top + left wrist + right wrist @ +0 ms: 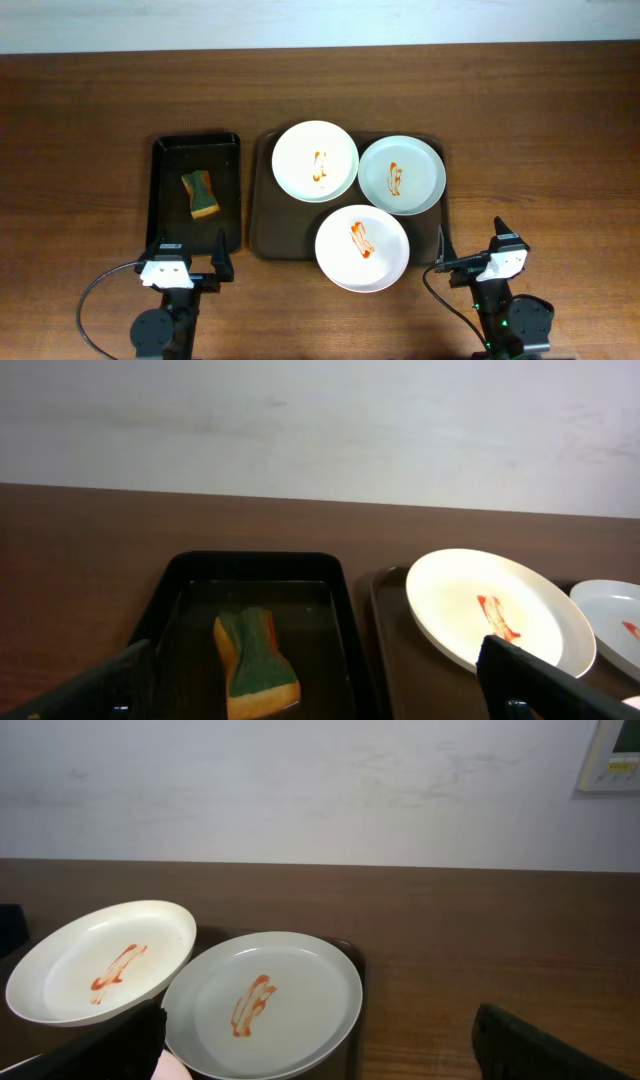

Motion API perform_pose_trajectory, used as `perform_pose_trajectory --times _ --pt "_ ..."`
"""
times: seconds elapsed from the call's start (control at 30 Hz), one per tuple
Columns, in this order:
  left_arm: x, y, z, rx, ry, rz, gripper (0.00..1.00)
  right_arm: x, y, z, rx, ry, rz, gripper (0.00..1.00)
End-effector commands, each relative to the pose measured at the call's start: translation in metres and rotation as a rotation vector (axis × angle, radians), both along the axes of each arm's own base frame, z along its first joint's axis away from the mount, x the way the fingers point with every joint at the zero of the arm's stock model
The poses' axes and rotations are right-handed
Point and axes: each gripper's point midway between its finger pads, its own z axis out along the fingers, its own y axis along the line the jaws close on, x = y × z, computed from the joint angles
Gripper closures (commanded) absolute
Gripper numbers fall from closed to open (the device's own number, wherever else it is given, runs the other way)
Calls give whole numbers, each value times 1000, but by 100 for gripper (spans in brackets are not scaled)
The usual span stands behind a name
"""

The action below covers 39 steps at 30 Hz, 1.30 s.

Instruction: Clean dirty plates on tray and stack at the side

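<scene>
Three plates lie on the dark brown tray [262,215], each with an orange-red sauce smear: a white plate [315,161] at the back left, a pale green-grey plate [401,175] at the back right, and a white plate [361,248] at the front. The left wrist view shows the back white plate [495,608]. The right wrist view shows the green-grey plate [262,1003] and the back white plate [100,962]. My left gripper [189,262] is open and empty near the table's front edge, in front of the black tray. My right gripper [472,248] is open and empty, right of the brown tray.
A smaller black tray [160,200] left of the brown tray holds a green and yellow sponge [200,193], which also shows in the left wrist view [253,663]. A white wall runs behind the table.
</scene>
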Motion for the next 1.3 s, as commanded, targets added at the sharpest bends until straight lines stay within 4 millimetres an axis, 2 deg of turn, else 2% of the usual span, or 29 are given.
perform_pose_trajectory --times 0.0,0.13,0.2,0.37,0.47,0.53,0.6,0.63,0.67,0.7,0.73,0.77,0.8,0.83,0.9,0.97,1.0,1.07,1.13,1.2,1.27 --pt "0 -1 -1 -9 -2 -4 0 0 0 -3 4 6 -6 2" --pt "-1 -1 -7 -10 69 -4 0 -1 2 -4 16 35 5 2" --pt "-1 -1 -1 -11 112 -4 0 -2 4 -6 33 96 15 2" --pt "10 -1 19 -14 368 -2 0 1 36 1 75 406 195 2" --pt "21 -1 30 -17 510 -2 0 3 43 5 100 608 224 2" --pt "34 0 47 -18 635 -1 0 -1 56 7 149 782 289 1" --pt "48 0 56 -20 745 0 0 -2 67 1 202 915 346 2" --pt "54 0 51 -21 788 0 0 -5 81 -3 258 958 426 2" --pt "56 0 38 -22 840 0 0 -5 84 -10 279 1000 440 0" --pt "52 0 20 -23 918 1 0 -3 84 -21 287 1044 432 11" --pt "53 0 12 -24 952 0 0 -3 84 -30 294 1084 426 21" --pt "55 0 3 -24 983 1 0 -2 84 -42 305 1136 419 36" --pt "57 0 -4 -24 1006 1 0 -2 84 -52 313 1180 412 37" --pt "59 0 -9 -24 1020 1 0 -2 76 -77 311 1279 341 45" --pt "66 0 -14 -25 1019 2 0 0 74 -104 319 1364 308 53" --pt "75 0 -14 -24 998 1 0 3 74 -129 329 1428 297 68" --pt "78 0 -13 -24 984 1 0 4 74 -136 332 1448 294 72" --pt "83 0 -11 -23 963 1 0 4 74 -147 346 1475 280 77" --pt "83 0 -11 -24 964 1 0 5 74 -148 346 1477 279 81" --pt "83 0 -11 -24 964 1 0 5 74 -148 346 1477 280 93" --pt "82 0 -13 -24 970 2 1 6 81 -147 355 1472 285 96"
